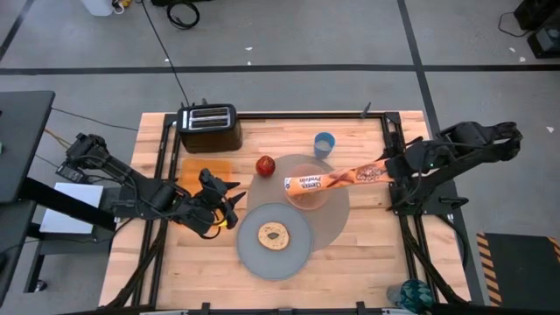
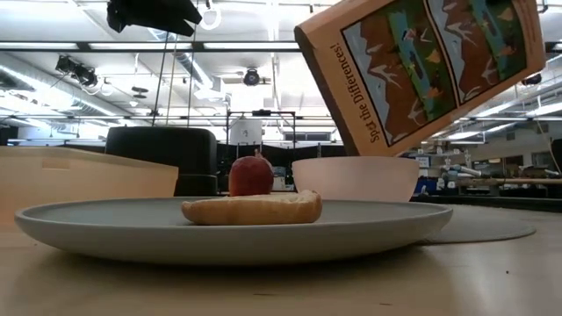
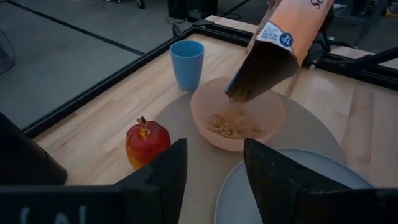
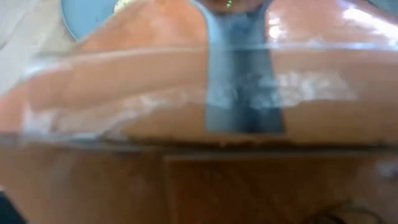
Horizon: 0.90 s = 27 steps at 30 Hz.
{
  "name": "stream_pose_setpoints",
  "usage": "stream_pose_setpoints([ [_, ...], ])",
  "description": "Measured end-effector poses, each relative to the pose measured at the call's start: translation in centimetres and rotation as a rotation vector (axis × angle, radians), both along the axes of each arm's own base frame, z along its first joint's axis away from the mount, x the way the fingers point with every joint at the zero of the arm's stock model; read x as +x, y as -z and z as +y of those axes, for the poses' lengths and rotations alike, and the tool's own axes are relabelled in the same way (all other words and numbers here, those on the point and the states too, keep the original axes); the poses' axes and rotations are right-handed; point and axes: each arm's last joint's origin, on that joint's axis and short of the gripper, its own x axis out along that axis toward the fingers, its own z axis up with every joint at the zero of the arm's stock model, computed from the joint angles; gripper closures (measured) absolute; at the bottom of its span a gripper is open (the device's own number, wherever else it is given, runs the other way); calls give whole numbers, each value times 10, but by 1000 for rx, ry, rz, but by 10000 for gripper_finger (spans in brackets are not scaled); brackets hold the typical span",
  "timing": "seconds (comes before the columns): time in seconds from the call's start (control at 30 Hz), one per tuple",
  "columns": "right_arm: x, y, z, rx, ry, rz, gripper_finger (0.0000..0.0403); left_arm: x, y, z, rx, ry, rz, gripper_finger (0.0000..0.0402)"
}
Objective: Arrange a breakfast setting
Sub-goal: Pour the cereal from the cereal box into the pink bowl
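Bowl (image 3: 237,119) on mat (image 1: 337,210), mid-tabletop, is receiving cereal from tilted box (image 1: 337,179); right gripper (image 1: 391,172) jaws are pinching box. Judgement: keep spout over bowl centre, tilt gradually. Left gripper (image 3: 211,171) is hovering near plate (image 1: 274,238), jaws spread.

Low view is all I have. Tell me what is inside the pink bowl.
Observer: The left wrist view shows cereal lying in the bowl, under the open end of the tilted cereal box.
Operator: Name the arm holding that box.
Observer: The right gripper holds it. The left gripper waits open beside the plate.
Operator: Locate the cup.
Observer: The blue cup stands upright beyond the bowl, by the mat's rim.
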Motion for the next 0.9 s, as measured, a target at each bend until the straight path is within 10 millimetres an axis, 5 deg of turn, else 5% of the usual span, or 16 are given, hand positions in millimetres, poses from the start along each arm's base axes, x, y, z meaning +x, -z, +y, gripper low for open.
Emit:
stream_pose_setpoints([
  [0.47,25,-7,6,-61,-81,70,208,1,-2,-1,-16,1,-26,235],
  [0.9,5,-16,1,18,-29,18,208,1,-2,-1,-16,1,-26,235],
])
